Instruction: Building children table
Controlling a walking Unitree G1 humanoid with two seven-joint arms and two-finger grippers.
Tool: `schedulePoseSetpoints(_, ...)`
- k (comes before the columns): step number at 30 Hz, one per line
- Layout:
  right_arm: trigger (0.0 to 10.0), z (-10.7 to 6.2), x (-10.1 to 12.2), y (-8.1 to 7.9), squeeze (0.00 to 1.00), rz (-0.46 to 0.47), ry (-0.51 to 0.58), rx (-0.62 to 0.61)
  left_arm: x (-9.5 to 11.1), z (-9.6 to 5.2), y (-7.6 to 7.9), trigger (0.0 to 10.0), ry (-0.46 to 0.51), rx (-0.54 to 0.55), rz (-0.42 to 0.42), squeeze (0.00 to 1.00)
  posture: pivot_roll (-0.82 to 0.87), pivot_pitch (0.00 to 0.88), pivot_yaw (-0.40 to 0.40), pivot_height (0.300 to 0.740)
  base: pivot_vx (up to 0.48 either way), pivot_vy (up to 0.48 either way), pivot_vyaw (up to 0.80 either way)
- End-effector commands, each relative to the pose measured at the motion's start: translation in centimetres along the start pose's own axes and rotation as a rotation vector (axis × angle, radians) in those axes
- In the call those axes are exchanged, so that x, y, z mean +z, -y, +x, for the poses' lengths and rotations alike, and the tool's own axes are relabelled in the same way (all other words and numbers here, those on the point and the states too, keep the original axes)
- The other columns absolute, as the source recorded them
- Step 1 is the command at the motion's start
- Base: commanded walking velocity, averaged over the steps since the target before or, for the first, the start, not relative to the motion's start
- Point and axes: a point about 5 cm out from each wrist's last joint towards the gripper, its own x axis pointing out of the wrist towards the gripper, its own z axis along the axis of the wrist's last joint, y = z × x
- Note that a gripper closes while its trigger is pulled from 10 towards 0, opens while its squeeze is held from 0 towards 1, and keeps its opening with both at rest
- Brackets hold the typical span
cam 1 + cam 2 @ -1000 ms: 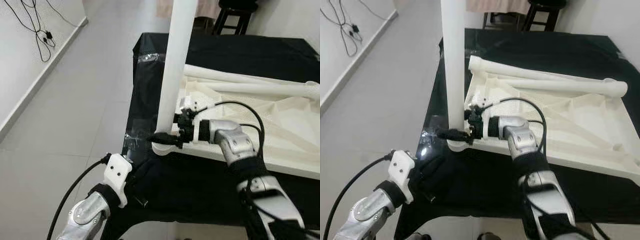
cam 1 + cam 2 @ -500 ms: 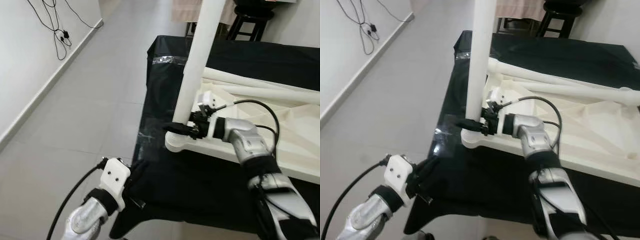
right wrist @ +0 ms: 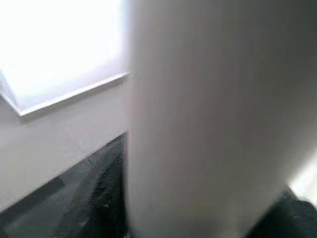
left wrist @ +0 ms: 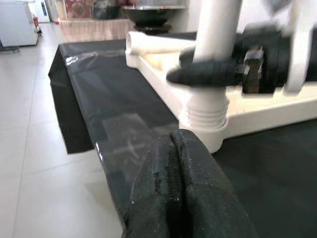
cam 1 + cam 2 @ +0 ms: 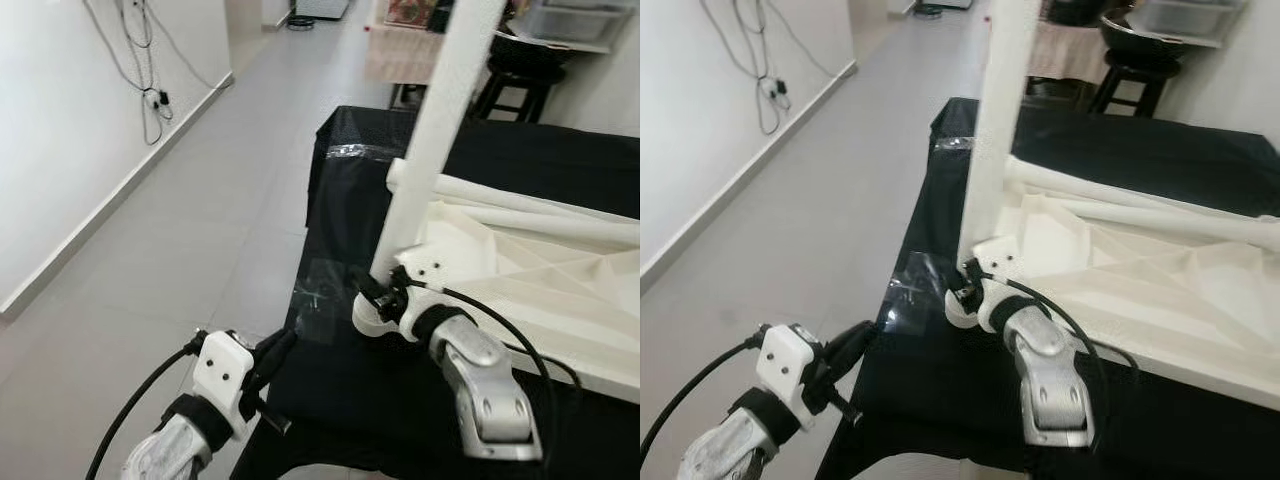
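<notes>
Gripping the upright white leg (image 5: 430, 160) just above its threaded foot, the right claw (image 4: 218, 75) has its 2 black fingers clamped on opposite sides of the tube; the right wrist view, pressed close to the pale tube, is too blurred to add detail. The leg stands in the corner socket (image 4: 204, 119) of the upturned white tabletop (image 5: 520, 270), which lies on the black-covered worktop (image 5: 340, 200) with that corner close to the worktop's left edge, near its front corner. 2 further white legs (image 5: 1140, 215) lie loose across the underside of the tabletop, toward the far edge. The left claw (image 4: 171, 171) hovers low just off the worktop's left front corner, fingers pressed together and empty, pointing toward the socket without touching it.

The step in hand appears to be screwing this first leg home. To do it well, the leg should be kept square to the tabletop so that the thread does not cross, and turned in short strokes with a regrip between each, since the wrist cable (image 5: 480, 310) limits rotation. The tabletop may creep toward the edge under torque; the left claw could steady its corner. Thread still shows above the socket, so seating is judged incomplete.
</notes>
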Motion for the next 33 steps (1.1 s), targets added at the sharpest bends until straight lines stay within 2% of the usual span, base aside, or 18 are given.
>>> schedulePoseSetpoints(1,10.0,0.0,-2.2,1.2,0.93,0.049,-0.089,-0.021,-0.6,-0.3,-0.2,10.0,-0.02,0.026,-0.035,0.0,0.05,0.087,-0.042,0.74,0.0,0.0,0.0)
schedulePoseSetpoints(2,10.0,0.0,-2.2,1.2,0.93,0.049,-0.089,-0.021,-0.6,-0.3,-0.2,10.0,-0.02,0.026,-0.035,0.0,0.05,0.087,-0.042,0.74,0.0,0.0,0.0)
schedulePoseSetpoints(3,10.0,0.6,-1.4,1.5,1.0,0.062,-0.047,0.026,-0.7,-0.3,-0.2,10.0,-0.026,0.026,-0.047,0.0,0.05,0.083,-0.035,0.74,0.0,0.0,0.0)
schedulePoseSetpoints(4,10.0,0.6,-1.4,1.5,1.0,0.062,-0.047,0.026,-0.7,-0.3,-0.2,10.0,-0.026,0.026,-0.047,0.0,0.05,0.083,-0.035,0.74,0.0,0.0,0.0)
schedulePoseSetpoints(6,10.0,1.6,1.0,1.9,1.0,0.046,0.068,0.116,-0.8,-0.3,0.0,10.0,-0.038,0.006,-0.076,0.0,0.05,0.077,-0.028,0.74,0.0,0.0,0.0)
schedulePoseSetpoints(7,10.0,1.6,1.0,1.9,1.0,0.046,0.068,0.116,-0.8,-0.3,0.0,10.0,-0.038,0.006,-0.076,0.0,0.05,0.077,-0.028,0.74,0.0,0.0,0.0)
schedulePoseSetpoints(8,10.0,2.2,2.3,2.0,0.0,0.021,0.135,0.222,-0.9,-0.2,0.2,10.0,-0.043,-0.014,-0.089,0.0,0.05,0.073,-0.03,0.74,0.0,0.0,0.0)
schedulePoseSetpoints(9,10.0,2.2,2.3,2.0,0.0,0.021,0.135,0.222,-0.9,-0.2,0.2,10.0,-0.043,-0.014,-0.089,0.0,0.05,0.073,-0.03,0.74,0.0,0.0,0.0)
schedulePoseSetpoints(11,10.0,2.4,2.8,1.8,0.0,0.032,0.151,0.398,-0.9,0.0,0.4,10.0,-0.048,-0.031,-0.08,0.0,0.06,0.069,-0.036,0.74,0.0,0.0,0.0)
schedulePoseSetpoints(17,10.0,3.1,3.0,2.4,0.0,0.042,0.137,0.507,-1.1,0.2,0.7,10.0,-0.047,-0.04,-0.074,0.0,0.07,0.063,-0.046,0.74,0.0,0.0,0.0)
schedulePoseSetpoints(18,9.1,3.6,3.2,2.9,0.0,0.071,0.129,0.555,-1.2,0.4,0.8,10.0,-0.043,-0.046,-0.073,0.0,0.08,0.06,-0.055,0.74,0.0,0.0,0.0)
schedulePoseSetpoints(19,9.1,3.6,3.2,2.9,0.0,0.071,0.129,0.555,-1.2,0.4,0.8,10.0,-0.043,-0.046,-0.073,0.0,0.08,0.06,-0.055,0.74,0.0,0.0,0.0)
schedulePoseSetpoints(20,0.5,4.1,3.5,3.3,0.0,0.102,0.125,0.587,-1.3,0.6,1.0,10.0,-0.039,-0.053,-0.072,0.0,0.09,0.059,-0.062,0.74,0.0,0.0,0.0)
schedulePoseSetpoints(21,0.0,4.4,3.7,3.6,0.0,0.121,0.124,0.623,-1.4,0.7,1.0,10.0,-0.037,-0.057,-0.074,0.0,0.09,0.056,-0.065,0.74,0.0,0.0,0.0)
schedulePoseSetpoints(29,0.0,4.6,4.2,4.4,0.0,0.129,0.13,0.632,-1.6,0.8,1.0,10.0,-0.029,-0.056,-0.085,0.0,0.09,0.05,-0.068,0.74,0.0,0.0,0.0)
schedulePoseSetpoints(33,0.0,3.9,3.2,5.0,0.0,0.076,0.114,0.624,-1.7,0.7,1.1,10.0,-0.026,-0.054,-0.09,0.0,0.09,0.054,-0.069,0.74,0.0,0.0,0.0)
